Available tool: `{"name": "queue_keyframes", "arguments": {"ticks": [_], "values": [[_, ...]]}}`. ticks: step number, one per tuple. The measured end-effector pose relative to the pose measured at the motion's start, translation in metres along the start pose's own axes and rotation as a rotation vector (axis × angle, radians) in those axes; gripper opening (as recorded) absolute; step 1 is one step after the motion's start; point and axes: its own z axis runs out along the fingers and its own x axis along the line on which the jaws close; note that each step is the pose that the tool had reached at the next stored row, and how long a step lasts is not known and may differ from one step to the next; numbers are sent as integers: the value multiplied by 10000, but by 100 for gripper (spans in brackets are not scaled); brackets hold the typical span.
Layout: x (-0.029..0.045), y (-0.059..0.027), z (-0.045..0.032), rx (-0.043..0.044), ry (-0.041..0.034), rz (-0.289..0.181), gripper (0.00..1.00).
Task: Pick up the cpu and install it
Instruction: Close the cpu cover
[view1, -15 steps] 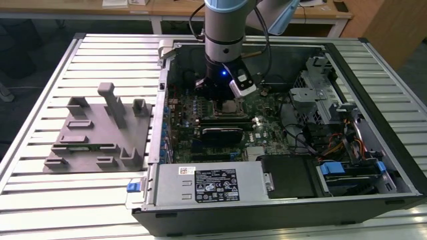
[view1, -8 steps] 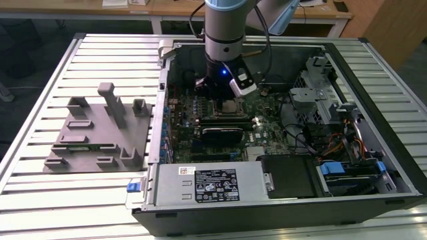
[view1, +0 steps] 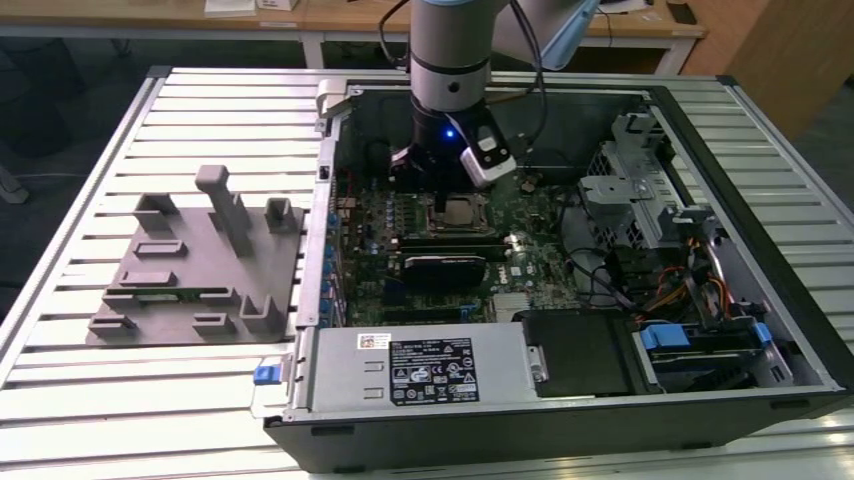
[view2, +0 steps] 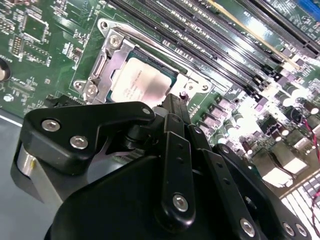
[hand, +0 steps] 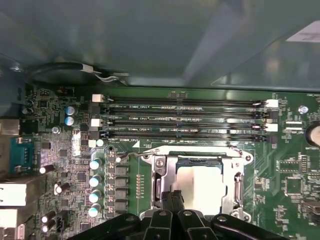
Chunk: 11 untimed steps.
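Slatted worktop (view1: 80, 420) is loaded with open case (view1: 534, 440); cpu (view1: 466, 210) is seated flat in socket (hand: 160, 175), mid-frame in exterior view, lid up, edges squared to memory slots (hand: 185, 117). claw (hand: 172, 194) is pinched narrow, empty, at cpu edge.

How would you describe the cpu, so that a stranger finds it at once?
Inside the open computer case lies a green motherboard. Next to its long dark memory slots is a metal socket frame, and the cpu lies flat within it. It is the only plain, pale silver square among green board and tiny parts.
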Motion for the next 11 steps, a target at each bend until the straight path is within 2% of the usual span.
{"name": "queue_keyframes", "arguments": {"ticks": [4, 6, 11], "values": [[-1, 1, -53, -1, -50, 0, 11], [2, 2, -54, -3, -82, -1, 11], [2, 1, -55, 0, -92, -3, 11]]}}
